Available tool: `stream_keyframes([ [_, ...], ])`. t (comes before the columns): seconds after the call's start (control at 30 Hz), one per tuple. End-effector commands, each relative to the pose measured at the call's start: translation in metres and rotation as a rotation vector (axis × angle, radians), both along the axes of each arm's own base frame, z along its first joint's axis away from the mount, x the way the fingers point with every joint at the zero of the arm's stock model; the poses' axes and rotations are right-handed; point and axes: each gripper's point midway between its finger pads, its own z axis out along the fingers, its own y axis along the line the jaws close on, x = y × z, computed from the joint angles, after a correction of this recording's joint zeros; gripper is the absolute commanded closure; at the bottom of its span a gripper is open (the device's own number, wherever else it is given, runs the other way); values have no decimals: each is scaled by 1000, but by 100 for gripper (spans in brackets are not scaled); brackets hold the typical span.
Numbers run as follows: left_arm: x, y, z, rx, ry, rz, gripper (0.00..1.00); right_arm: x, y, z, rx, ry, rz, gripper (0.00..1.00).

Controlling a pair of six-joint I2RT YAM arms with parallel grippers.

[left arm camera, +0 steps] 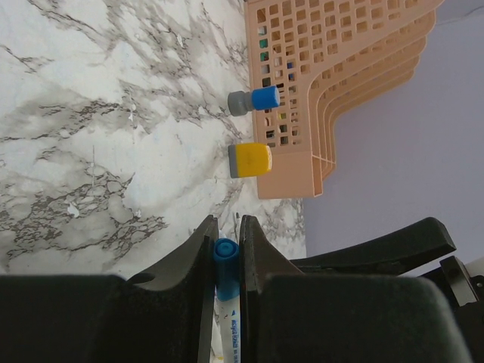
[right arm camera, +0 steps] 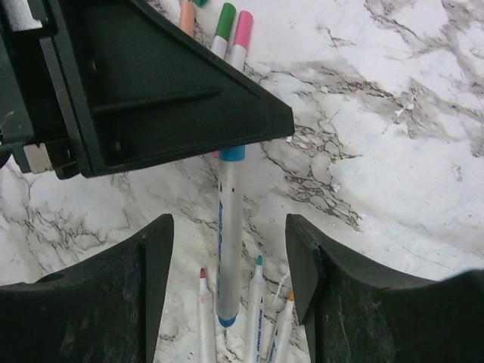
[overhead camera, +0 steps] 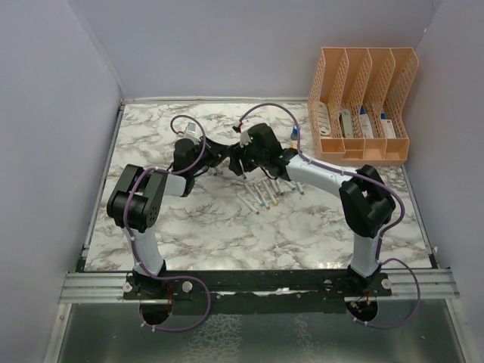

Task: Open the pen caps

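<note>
Step in hand: drawing the cap off a single pen, with both arms met over the middle of the table (overhead camera: 189, 227).

Left gripper (left arm camera: 227, 236): clamped narrow on the blue cap (left arm camera: 225, 255) of a white pen (right arm camera: 227, 242). The cap sits squarely between the two fingers and the barrel runs back under the wrist.

Right gripper (right arm camera: 227, 225): jaws wide, one on each side of the barrel, touching nothing. From the right wrist I see the pen come out from under the left gripper's black body and pass down the middle of that gap. The cap is seated on the pen, and I see no gap at the joint.

Other stock: the bare-tipped pens (right arm camera: 259, 291), with red, teal and orange tips, lie on the table beneath the held pen, and I judge these done. The capped pens (right arm camera: 225, 21), green and pink among them, lie beyond the left gripper and are not yet dealt with. I judge the task part done.

Next move, in my judgement: the right gripper closes on the barrel, well clear of the cap. The two arms then pull apart straight along the pen's length. The barrel looks thin and smooth, so a light or off-centre grip may slip, and a crooked pull may bind the cap.

Not part of the task: a yellow block (left arm camera: 250, 159) and a blue cylinder (left arm camera: 254, 100) stand just beside the orange rack (left arm camera: 340, 91), well apart from the work
</note>
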Motion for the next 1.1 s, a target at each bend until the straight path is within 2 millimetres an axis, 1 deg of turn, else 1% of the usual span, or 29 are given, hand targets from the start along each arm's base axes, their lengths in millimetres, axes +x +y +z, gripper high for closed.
stream_keyframes([
  [0.0,-8,-8,34,-28,-87,-31,100,9,9,14,22,-35,-2,41],
  [0.27,-14,-12,44,-36,-103,-38,100,14,15,9,19,-31,-2,50],
  [0.37,-17,-15,45,-37,-105,-48,100,17,17,9,21,-34,-1,56],
  [0.47,-19,-18,44,-36,-105,-54,100,19,18,12,21,-42,-1,65],
  [0.57,-20,-20,44,-36,-104,-59,100,21,19,15,20,-51,0,77],
  [0.7,-18,-19,46,-32,-109,-50,100,21,17,13,11,-46,-3,98],
  [0.87,-8,-16,47,-4,-115,-27,100,12,10,10,-6,-28,-2,99],
  [1.0,14,-8,55,32,-135,6,100,-5,-3,5,-17,-1,2,99],
  [1.07,28,3,59,55,-149,36,100,-15,-12,1,-27,18,1,99],
])
